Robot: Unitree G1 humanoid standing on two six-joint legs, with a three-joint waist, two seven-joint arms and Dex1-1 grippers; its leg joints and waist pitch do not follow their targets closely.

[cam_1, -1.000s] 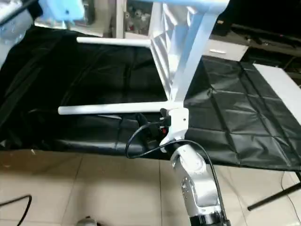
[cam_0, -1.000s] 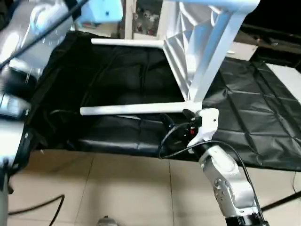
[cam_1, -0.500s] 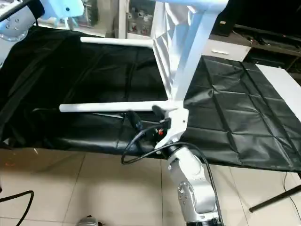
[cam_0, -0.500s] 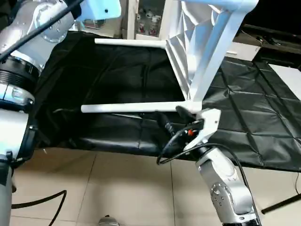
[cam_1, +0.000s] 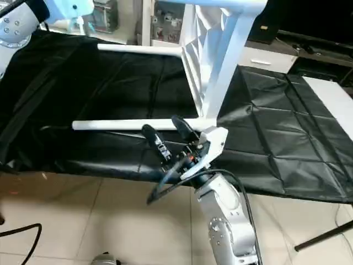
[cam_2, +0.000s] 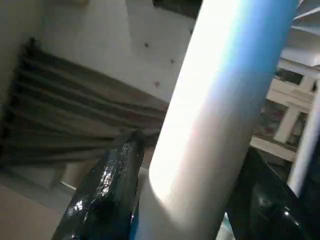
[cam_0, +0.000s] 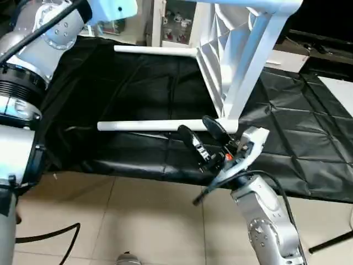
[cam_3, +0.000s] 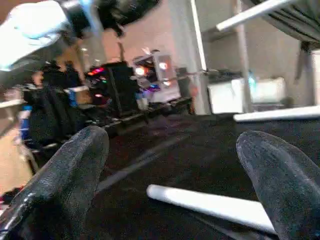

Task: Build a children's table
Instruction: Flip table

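The children's table lies on its side on the black cloth, its tabletop [cam_0: 231, 49] standing on edge with the ribbed underside facing left. Two white legs point left from it: an upper leg [cam_0: 154, 51] and a lower leg [cam_0: 154, 126]. My right gripper [cam_0: 193, 126] is open just in front of the lower leg near its corner socket, with nothing between its fingers [cam_3: 65, 170]; that leg [cam_3: 210, 205] lies beyond them. In the left wrist view my left gripper [cam_2: 190, 150] is shut on another white leg [cam_2: 220, 110], high up at the left.
The black-draped work table [cam_0: 138, 88] ends at a front edge just below my right gripper, with tiled floor [cam_0: 138, 221] beneath and a cable [cam_0: 49, 237] on it. White shelving [cam_0: 165, 22] stands behind. A white surface [cam_0: 342, 88] lies at the far right.
My right gripper has come off the corner by the lower leg, tilted up and left, and its fingers have spread open. The left arm has shifted slightly.
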